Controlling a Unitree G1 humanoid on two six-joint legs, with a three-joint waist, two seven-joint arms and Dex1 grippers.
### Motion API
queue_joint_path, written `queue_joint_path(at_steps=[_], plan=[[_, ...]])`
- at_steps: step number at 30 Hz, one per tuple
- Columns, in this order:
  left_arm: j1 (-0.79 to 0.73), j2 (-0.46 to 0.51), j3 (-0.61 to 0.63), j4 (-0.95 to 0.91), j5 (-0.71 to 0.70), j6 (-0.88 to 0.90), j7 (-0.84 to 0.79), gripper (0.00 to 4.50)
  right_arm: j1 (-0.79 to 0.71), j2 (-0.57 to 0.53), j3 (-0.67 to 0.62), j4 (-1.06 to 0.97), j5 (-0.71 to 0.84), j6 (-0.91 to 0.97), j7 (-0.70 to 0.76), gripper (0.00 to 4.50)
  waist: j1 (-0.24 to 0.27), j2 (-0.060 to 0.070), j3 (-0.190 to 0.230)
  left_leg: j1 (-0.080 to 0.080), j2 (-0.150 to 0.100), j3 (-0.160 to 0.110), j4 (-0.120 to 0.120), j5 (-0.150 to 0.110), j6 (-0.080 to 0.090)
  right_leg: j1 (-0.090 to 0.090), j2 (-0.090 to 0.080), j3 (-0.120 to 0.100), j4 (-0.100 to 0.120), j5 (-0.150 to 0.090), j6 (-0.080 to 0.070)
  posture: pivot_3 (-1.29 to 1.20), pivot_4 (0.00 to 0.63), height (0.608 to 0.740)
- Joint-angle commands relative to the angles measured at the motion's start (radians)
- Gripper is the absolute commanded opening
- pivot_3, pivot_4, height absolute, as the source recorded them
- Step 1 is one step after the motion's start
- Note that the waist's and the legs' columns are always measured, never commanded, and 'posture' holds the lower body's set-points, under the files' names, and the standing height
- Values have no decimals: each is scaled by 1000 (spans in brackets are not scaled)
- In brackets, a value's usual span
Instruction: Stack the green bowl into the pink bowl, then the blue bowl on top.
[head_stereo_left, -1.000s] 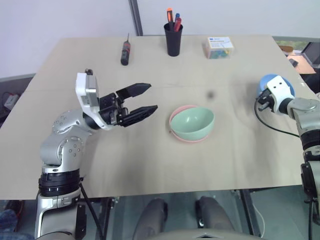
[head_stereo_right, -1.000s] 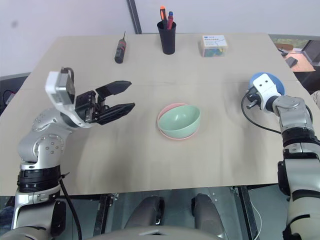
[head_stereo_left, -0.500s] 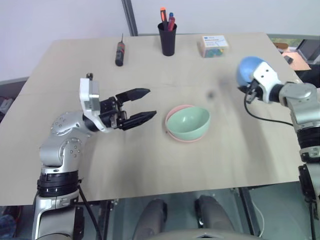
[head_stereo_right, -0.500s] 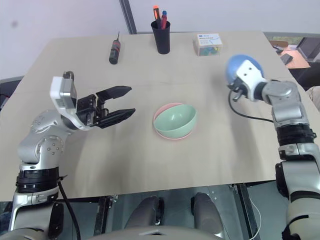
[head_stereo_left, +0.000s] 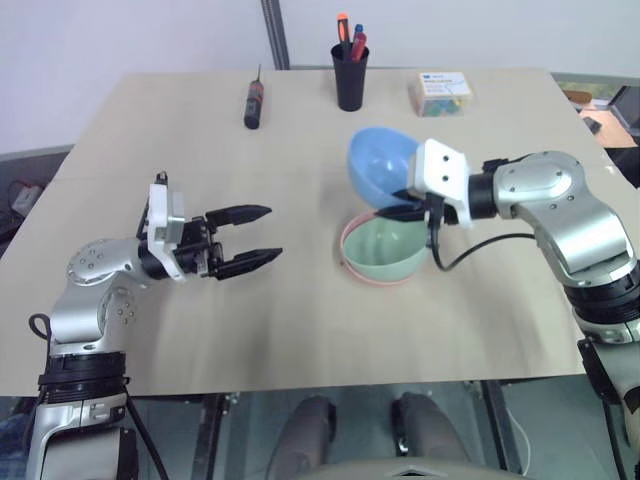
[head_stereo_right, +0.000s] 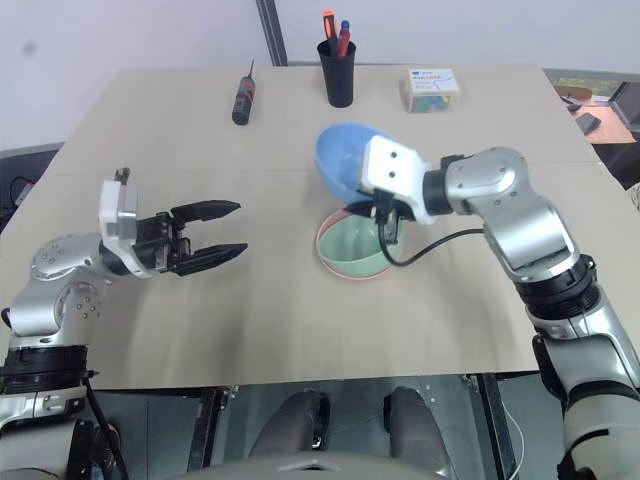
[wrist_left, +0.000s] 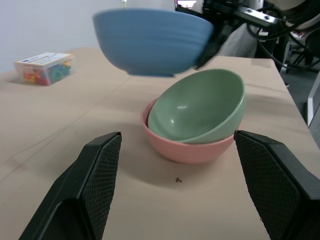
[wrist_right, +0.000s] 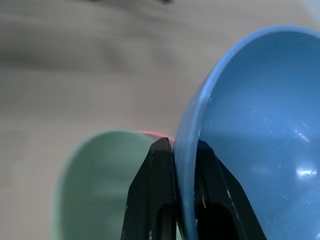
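The green bowl (head_stereo_left: 388, 248) lies tilted inside the pink bowl (head_stereo_left: 352, 268) at the table's middle. Above their far-left side hangs the blue bowl (head_stereo_left: 378, 165), in the air and clear of them, with my right gripper (head_stereo_left: 410, 196) shut on its rim. The right wrist view shows the two black fingers (wrist_right: 161, 190) pinching the blue rim (wrist_right: 186, 150) over the green bowl (wrist_right: 95, 185). My left gripper (head_stereo_left: 262, 238) stands open to the left of the stack, well apart from it, with nothing between its fingers. Its wrist view looks at the stacked pair (wrist_left: 197, 112) and the blue bowl (wrist_left: 150, 42) above.
A black cup of pens (head_stereo_left: 350, 72), a screwdriver (head_stereo_left: 253, 102) and a small clear box of coloured pieces (head_stereo_left: 441, 94) stand along the table's far side. Bare tabletop (head_stereo_left: 300, 330) lies in front of the bowls.
My right arm has swung in from the table's right edge, carrying the blue bowl up and over the stacked pair. The left gripper has drawn back to the left and sunk a little, still open.
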Motion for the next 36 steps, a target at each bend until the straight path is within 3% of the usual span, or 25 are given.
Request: queue_joint_path(at_steps=[1,2,5,10,17,22,26,29,36], plan=[[3,21,14,3,12,-40,-25,3824,-3,-27,-20,-79,32,34,12,24,-1,0,0,0,0,0,0,0,0,0,0,0,0,0,0,0,150,740],[3,21,14,5,12,-42,-27,3824,-3,-31,-21,-90,38,43,11,24,-1,0,0,0,0,0,0,0,0,0,0,0,0,0,0,0,150,740],[-6,13,15,12,10,-40,-26,3824,-4,-45,-25,-118,60,69,10,995,-3,0,0,0,0,0,0,0,0,0,0,0,0,0,0,0,150,740],[-16,10,0,37,22,-62,-51,3824,-18,-76,-59,-142,124,150,11,3093,-3,0,0,0,1,0,0,0,0,0,0,0,0,0,0,0,150,740],[-18,1,-5,32,34,-48,-24,3824,14,-72,-214,-126,254,259,-66,3093,-2,0,0,0,0,0,0,0,0,0,0,0,0,0,0,0,150,740],[48,2,-7,-29,53,14,67,3824,151,-61,-461,-63,331,259,-169,3093,0,-1,0,0,0,-1,0,0,0,1,0,-1,0,0,0,0,150,740],[87,-26,1,-70,67,46,180,3824,309,-71,-611,-53,409,210,-150,3093,1,-1,0,0,0,0,-1,0,1,0,0,0,0,0,0,0,150,740],[125,-37,0,-99,87,39,229,3824,520,-123,-697,-3,408,129,-64,3093,6,-1,-1,0,0,-1,-1,-2,4,1,0,-1,0,0,0,0,150,740],[192,-38,-2,-121,125,-10,271,3824,801,-140,-789,130,362,-194,86,3093,0,0,0,5,2,4,0,-3,5,3,0,4,3,0,0,0,150,740]])
